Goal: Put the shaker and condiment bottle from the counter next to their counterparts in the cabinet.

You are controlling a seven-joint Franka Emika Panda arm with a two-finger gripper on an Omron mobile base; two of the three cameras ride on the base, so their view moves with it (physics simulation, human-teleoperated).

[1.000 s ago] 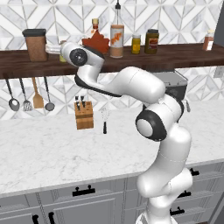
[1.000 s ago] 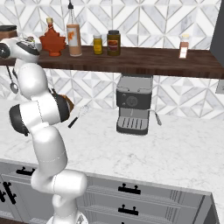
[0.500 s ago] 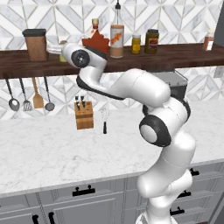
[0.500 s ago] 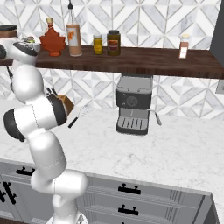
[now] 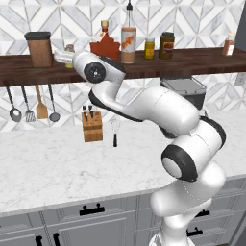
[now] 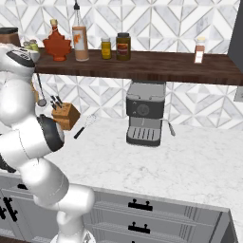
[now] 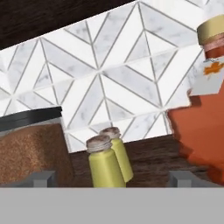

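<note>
Two look-alike yellow-green shakers with metal caps stand touching on the dark wooden cabinet shelf (image 5: 202, 61): the nearer shaker (image 7: 103, 166) and the farther one (image 7: 119, 151). They stand between a brown canister (image 7: 30, 151) and the red maple-leaf bottle (image 7: 201, 127). My gripper (image 7: 111, 179) is open, its fingertips (image 7: 41, 177) wide apart just short of the shakers, holding nothing. In the left base view the gripper (image 5: 61, 57) hangs at the shelf's front edge by a shaker (image 5: 70, 48). The tall condiment bottle (image 5: 128, 41) stands upright on the shelf right of the maple-leaf bottle (image 5: 104, 47).
Further right on the shelf are a small yellow jar (image 5: 149, 48), a dark jar (image 5: 166, 45) and a spice jar (image 5: 229, 44). Utensils (image 5: 30, 103) hang under the shelf. A knife block (image 5: 91, 126) and a coffee machine (image 6: 144, 114) stand on the marble counter (image 5: 57, 168).
The hand has drawn slightly back and down from the shelf, and the elbow has swung right. The jaws stay open; the shakers and bottles have not moved.
</note>
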